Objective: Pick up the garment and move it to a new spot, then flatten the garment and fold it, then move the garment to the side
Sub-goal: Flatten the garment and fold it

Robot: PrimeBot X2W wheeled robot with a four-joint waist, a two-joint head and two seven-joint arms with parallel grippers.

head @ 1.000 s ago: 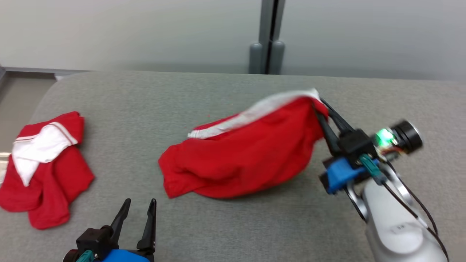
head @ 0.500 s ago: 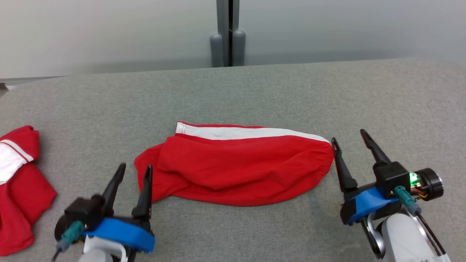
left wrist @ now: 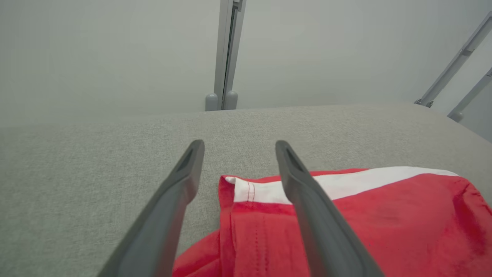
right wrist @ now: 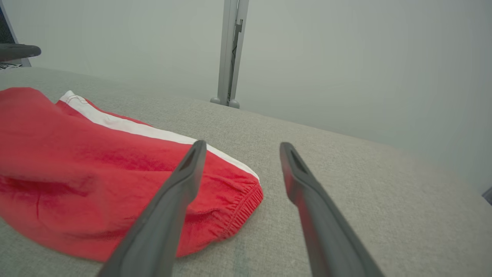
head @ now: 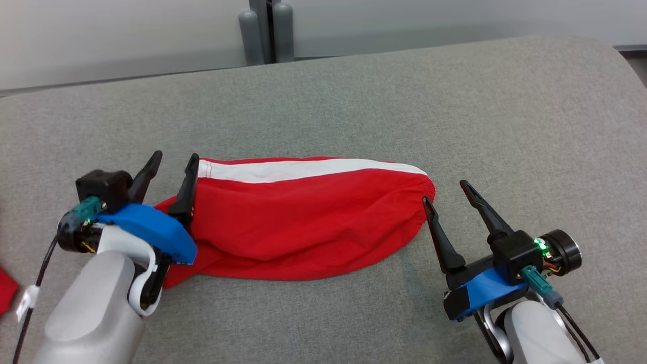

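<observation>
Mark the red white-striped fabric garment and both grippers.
red white-striped fabric garment (head: 303, 222): head view, centre of red cloth.
left gripper (head: 175, 155): head view, midway between fingertips.
right gripper (head: 445, 191): head view, midway between fingertips.

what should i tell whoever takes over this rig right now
Left pincer: open, at the left end of the red garment, holding nothing.
Right pincer: open, just beside its elastic right end, holding nothing.
Garment lies stretched along the grey padded surface, wrinkled and unfolded.
Done: garment set down.
Left: flatten, fold, move aside.
</observation>
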